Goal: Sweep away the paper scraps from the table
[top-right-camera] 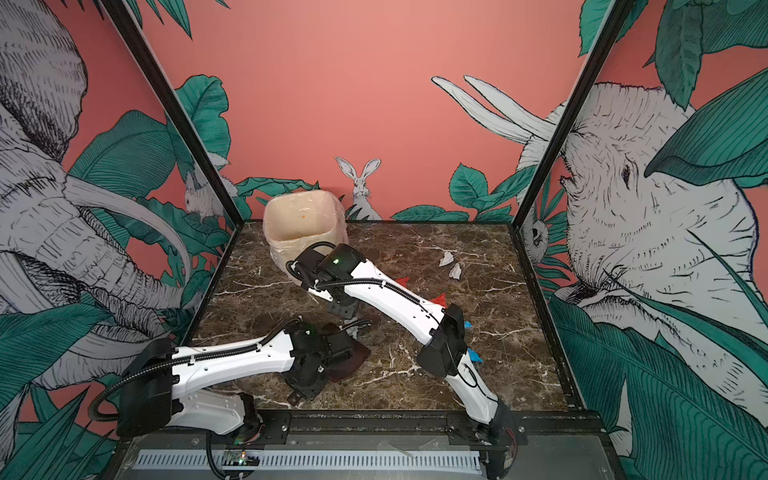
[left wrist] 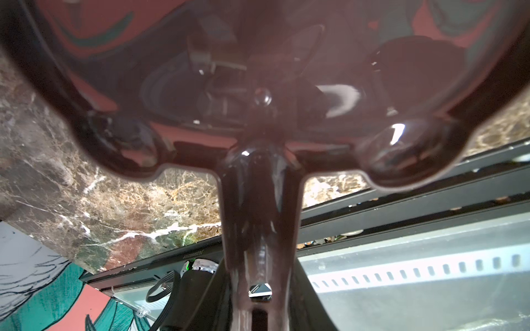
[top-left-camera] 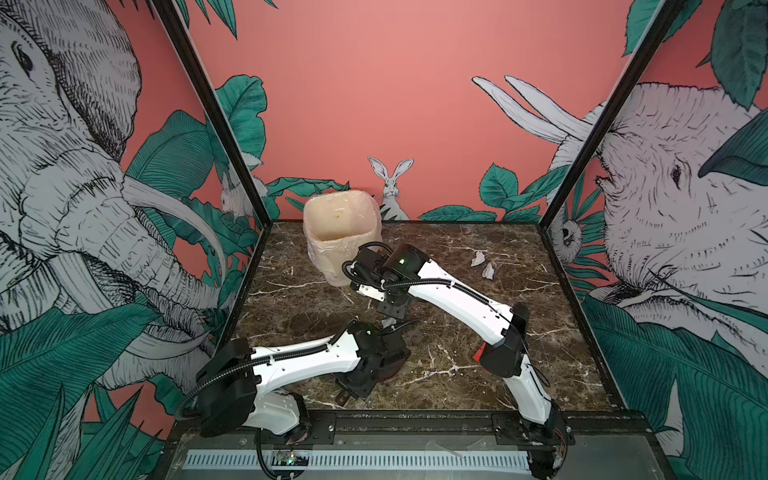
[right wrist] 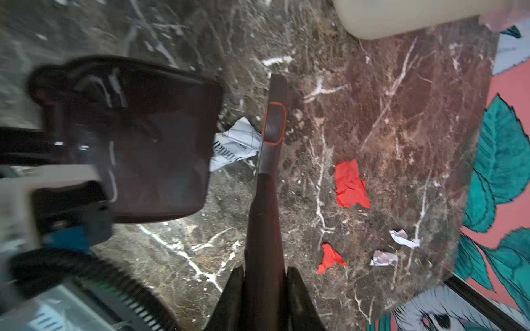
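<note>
Featherlight and crumpled, the paper scraps [right wrist: 351,184] strewn right of centre on the table [right wrist: 401,114] probably want pushing, not pinching, by the brush [right wrist: 274,123] clamped in the right gripper [right wrist: 265,270] toward the dustpan [right wrist: 137,137] gripped by the left gripper [left wrist: 259,309].

I am looking into a robot-testing booth: jungle-animal mural panels [top-left-camera: 62,187] are enclosing a marble-look table [top-left-camera: 457,374], and two robot arms [top-left-camera: 453,293] are sitting on a black rail [top-left-camera: 415,422] beside a slotted metal panel [top-left-camera: 374,459].
</note>
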### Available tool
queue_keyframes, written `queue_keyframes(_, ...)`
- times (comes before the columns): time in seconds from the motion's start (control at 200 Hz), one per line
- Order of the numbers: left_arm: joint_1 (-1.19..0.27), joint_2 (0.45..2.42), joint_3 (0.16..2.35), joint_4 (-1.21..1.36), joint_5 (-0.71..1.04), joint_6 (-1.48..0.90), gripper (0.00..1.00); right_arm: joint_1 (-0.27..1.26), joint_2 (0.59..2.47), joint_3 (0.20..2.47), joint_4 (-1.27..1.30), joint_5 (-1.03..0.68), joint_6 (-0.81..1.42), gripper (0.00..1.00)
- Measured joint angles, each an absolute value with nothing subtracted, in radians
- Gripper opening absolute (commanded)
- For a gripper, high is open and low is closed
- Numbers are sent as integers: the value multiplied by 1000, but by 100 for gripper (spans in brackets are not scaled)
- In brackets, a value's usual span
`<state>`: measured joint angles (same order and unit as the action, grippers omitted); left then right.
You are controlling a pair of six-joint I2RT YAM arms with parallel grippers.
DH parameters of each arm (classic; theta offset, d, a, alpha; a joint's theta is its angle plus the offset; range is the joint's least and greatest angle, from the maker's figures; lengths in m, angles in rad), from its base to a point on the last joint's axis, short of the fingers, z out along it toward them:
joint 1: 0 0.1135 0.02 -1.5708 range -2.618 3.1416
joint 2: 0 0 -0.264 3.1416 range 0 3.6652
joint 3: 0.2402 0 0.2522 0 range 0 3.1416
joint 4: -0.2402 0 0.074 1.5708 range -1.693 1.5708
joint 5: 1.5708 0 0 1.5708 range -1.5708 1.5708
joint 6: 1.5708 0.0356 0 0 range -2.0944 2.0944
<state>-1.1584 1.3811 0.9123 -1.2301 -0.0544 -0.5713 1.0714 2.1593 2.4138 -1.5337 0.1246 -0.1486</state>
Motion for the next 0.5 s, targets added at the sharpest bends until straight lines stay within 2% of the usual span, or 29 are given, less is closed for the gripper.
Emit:
queue_keyframes(0.24, -1158, 1383, 912, -1231, -61, -564, 0, 1084, 2077, 2427, -1582, -54, -106, 0)
queue_keyframes(0.36, -1158, 1383, 912, -1231, -64, -564, 0, 1073, 2046, 2429, -1594, -33, -76, 0)
queue_keyframes(0.5, -1158, 1382, 919, -1232, -68, -564, 0, 1031, 2041, 2428, -1593, 72, -47, 0)
